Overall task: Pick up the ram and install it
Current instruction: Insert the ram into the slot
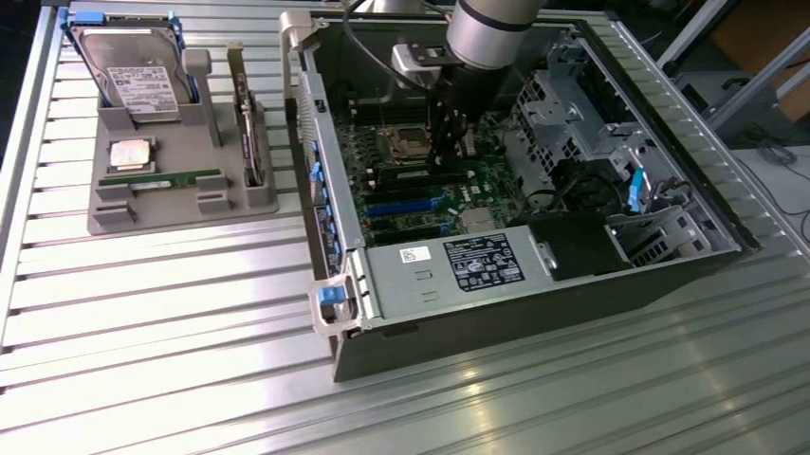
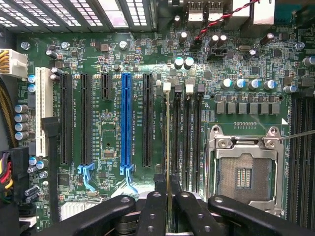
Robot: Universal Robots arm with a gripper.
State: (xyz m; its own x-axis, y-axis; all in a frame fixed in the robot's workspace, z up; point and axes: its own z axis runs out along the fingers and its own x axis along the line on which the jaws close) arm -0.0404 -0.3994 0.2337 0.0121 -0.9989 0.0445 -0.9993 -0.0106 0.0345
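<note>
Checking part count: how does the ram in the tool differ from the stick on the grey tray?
The ram stands on edge over the motherboard slots; the tray stick rests in the grey tray. The ram is gripped by the tool; the tray stick is free. Both are long and thin.

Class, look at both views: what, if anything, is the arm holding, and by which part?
The gripper holds the ram edge-on by its upper edge, jaws shut on it, over the motherboard's memory slots.

Exterior high; wrist close above motherboard (image 2: 147, 59)
</note>
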